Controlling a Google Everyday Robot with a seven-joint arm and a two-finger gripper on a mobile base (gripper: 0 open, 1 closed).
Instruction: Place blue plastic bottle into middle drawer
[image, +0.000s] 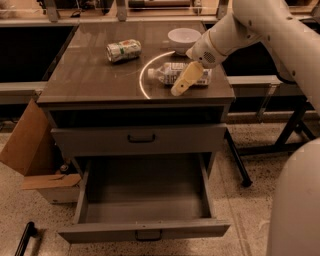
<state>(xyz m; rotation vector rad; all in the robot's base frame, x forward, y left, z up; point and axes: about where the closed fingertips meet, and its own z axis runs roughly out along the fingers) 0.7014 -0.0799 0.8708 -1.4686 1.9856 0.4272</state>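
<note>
Camera view shows you at the reach step: the tan two-finger gripper (179, 88) hangs over the small clear blue-labelled plastic bottle (167, 75) lying on the brown tabletop (100, 80). The gripper is open. Next you need a firm grasp, then a carry down to the open grey drawer (145, 229).

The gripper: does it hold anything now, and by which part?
It holds nothing. The gripper is at the middle of the blue plastic bottle, which lies on its side on the cabinet top; the bottle is not lifted.
</note>
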